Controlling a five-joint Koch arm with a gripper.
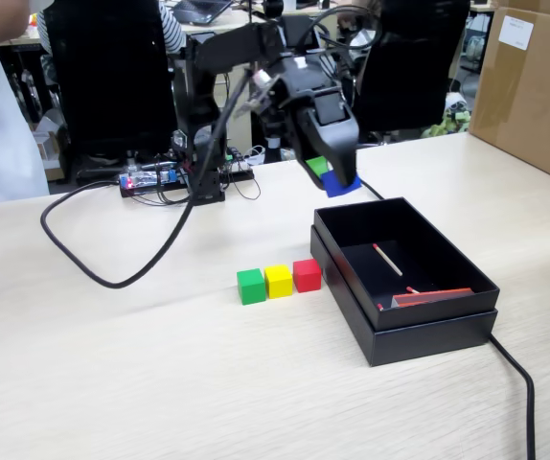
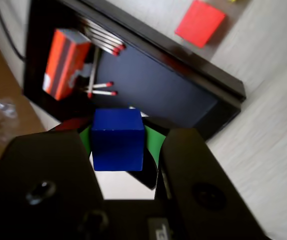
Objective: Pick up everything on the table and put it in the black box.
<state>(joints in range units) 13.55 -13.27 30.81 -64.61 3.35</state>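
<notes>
Blue cube (image 2: pixel 117 140), smooth and square-edged, clamped in the tool (image 2: pixel 121 147) above the matte black box (image 1: pixel 447 254).

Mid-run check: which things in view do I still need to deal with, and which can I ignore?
Job: blue cube held in gripper; green cube, yellow cube, red cube on table; black box.

Ignore: matchbox, matches, brown carton, cable.
</notes>
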